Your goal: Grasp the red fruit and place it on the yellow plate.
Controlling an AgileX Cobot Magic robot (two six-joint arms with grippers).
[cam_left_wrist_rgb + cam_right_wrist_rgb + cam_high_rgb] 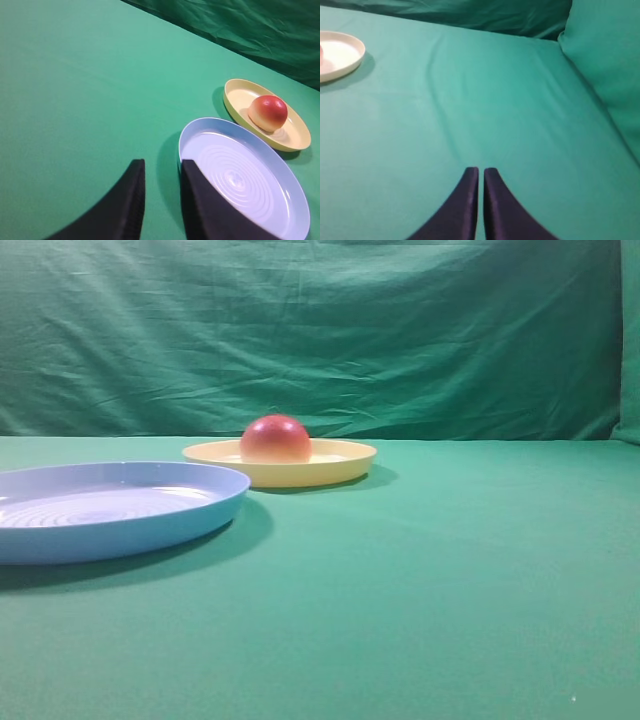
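Where it sits on yellow plate, red fruit – glossy dome (yellowing base), end effectors empty: right pressed together, left slightly spread.

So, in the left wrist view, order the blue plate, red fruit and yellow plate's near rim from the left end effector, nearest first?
1. blue plate: right beside the left end effector, on its right.
2. yellow plate: near rim just past the blue plate.
3. red fruit: on the yellow plate, slightly beyond that rim.
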